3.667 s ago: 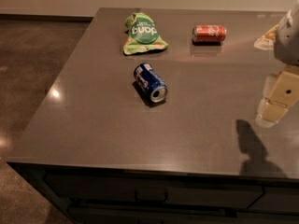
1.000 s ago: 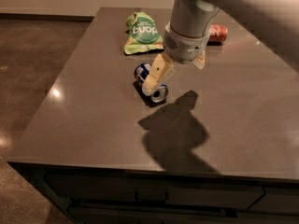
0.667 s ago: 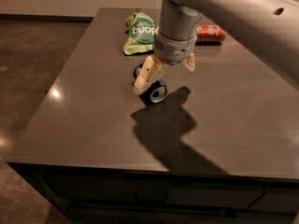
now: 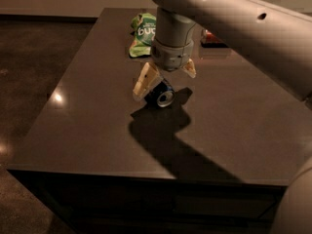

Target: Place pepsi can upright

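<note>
The pepsi can [image 4: 161, 95] is dark blue with a silver end and lies on its side near the middle of the dark table [image 4: 87, 121], its open end facing the front. My gripper [image 4: 164, 79] hangs from the grey arm directly over the can. Its cream fingers [image 4: 145, 82] are spread open, one to the left of the can and one behind it to the right. The rear half of the can is hidden by the gripper.
A green snack bag [image 4: 142, 33] lies at the back of the table. A red can [image 4: 210, 39] lies on its side at the back right, partly hidden by the arm. The table's front edge runs along the bottom.
The arm has swung in from the right and come down over the pepsi can. The can lies where it was.
</note>
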{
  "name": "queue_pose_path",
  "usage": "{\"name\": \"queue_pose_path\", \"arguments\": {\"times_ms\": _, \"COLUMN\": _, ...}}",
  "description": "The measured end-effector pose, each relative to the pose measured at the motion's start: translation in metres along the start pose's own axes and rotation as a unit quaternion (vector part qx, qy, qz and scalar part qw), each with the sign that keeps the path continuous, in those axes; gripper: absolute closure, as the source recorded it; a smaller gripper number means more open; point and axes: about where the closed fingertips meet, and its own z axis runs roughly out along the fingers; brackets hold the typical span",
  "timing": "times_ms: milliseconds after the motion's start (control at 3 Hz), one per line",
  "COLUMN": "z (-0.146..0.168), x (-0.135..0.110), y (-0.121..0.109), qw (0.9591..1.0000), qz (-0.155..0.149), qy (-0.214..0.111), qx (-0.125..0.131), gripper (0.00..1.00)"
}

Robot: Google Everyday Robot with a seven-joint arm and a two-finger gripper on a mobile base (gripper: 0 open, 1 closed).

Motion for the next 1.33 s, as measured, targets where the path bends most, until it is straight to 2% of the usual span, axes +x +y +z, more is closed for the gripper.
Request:
{"name": "queue_pose_path", "arguments": {"times_ms": 333, "z": 0.005, "x": -0.002, "y": 0.001, "qw": 1.0, "qz": 0.003, "qy": 0.004, "qx": 0.004, "gripper": 0.24}}
{"name": "queue_pose_path", "arguments": {"times_ms": 667, "z": 0.006, "x": -0.004, "y": 0.003, "qw": 0.9999, "qz": -0.011, "qy": -0.002, "qx": -0.008, "gripper": 0.46}}
{"name": "queue_pose_path", "arguments": {"times_ms": 1000, "z": -0.004, "x": -0.005, "y": 0.005, "qw": 0.9982, "qz": -0.053, "qy": -0.016, "qx": -0.024, "gripper": 0.7}}
{"name": "queue_pose_path", "arguments": {"times_ms": 1333, "z": -0.023, "x": -0.009, "y": 0.006, "qw": 0.9898, "qz": -0.138, "qy": -0.027, "qx": -0.026, "gripper": 0.93}}
